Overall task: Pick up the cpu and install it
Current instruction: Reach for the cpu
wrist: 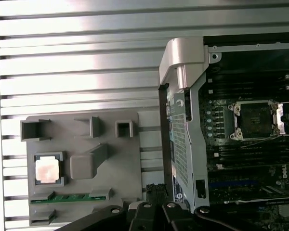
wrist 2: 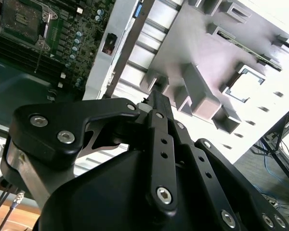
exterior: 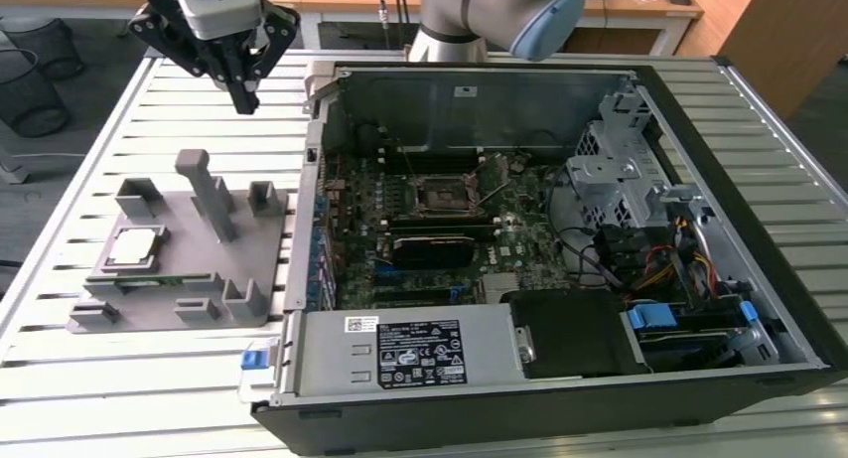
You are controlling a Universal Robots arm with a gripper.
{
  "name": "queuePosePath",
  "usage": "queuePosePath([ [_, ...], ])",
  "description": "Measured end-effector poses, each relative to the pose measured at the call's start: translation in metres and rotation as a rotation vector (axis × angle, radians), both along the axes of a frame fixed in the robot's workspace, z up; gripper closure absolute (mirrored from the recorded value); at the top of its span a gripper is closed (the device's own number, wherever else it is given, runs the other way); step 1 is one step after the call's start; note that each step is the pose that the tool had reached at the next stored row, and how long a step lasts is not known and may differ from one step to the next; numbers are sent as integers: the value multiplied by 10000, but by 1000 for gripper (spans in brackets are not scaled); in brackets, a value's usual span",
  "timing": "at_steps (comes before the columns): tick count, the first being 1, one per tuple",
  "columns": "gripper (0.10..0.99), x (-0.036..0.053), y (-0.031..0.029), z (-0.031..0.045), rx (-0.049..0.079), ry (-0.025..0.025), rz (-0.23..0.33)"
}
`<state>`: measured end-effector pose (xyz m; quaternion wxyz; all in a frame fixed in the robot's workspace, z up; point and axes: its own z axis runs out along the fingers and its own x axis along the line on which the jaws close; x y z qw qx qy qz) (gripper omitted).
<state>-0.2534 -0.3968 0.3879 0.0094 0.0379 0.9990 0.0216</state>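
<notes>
Clearly the open case is the biggest thing, with the grey fixture just beside it. Above the fixture's far end hangs the gripper, its fingers pressed together and holding nothing. The cpu lies flat in a fixture pocket, well apart from the gripper. It is probably light, stiff and fragile, and best taken by two opposite edges.

Exterior view: off the arm and high up, looking obliquely down over the whole desk, with the grey fixture at its left and the open computer case at its right
First wrist view: straight down past the end effector, from well above
Second wrist view: close behind the end effector, slanting along it
Shared: all three take in the fixture and the case wall beside it
</notes>
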Motion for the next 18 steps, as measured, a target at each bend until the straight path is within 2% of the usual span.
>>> queuePosePath([
  [18,980,-182,0,-16,0,51,0],
])
